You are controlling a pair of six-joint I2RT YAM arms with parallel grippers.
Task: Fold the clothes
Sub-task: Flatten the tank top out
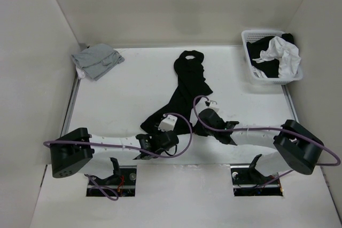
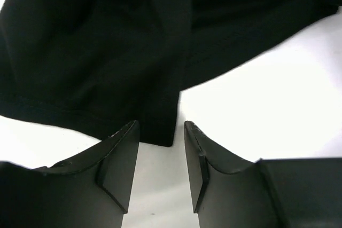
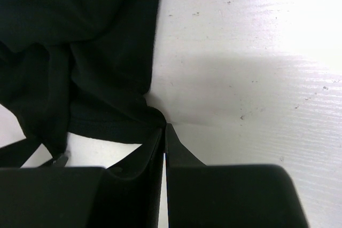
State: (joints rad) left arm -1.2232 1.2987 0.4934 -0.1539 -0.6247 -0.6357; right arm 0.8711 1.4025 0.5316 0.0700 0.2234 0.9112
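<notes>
The left gripper [image 2: 160,132] holds its fingers apart at the near corner of the black shirt [image 1: 188,86], not squeezing it. The right gripper [image 3: 163,132] pinches the shirt's near edge. The shirt lies bunched in a long strip, and a white basket [image 1: 272,80] sits far off to its right

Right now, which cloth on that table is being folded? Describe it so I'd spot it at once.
Start at the middle of the white table. The black garment lies there as a long crumpled strip running from far side toward the near edge. Unlike it, the small grey garment sits in the far left corner, and the white cloth lies in the basket at far right.
</notes>
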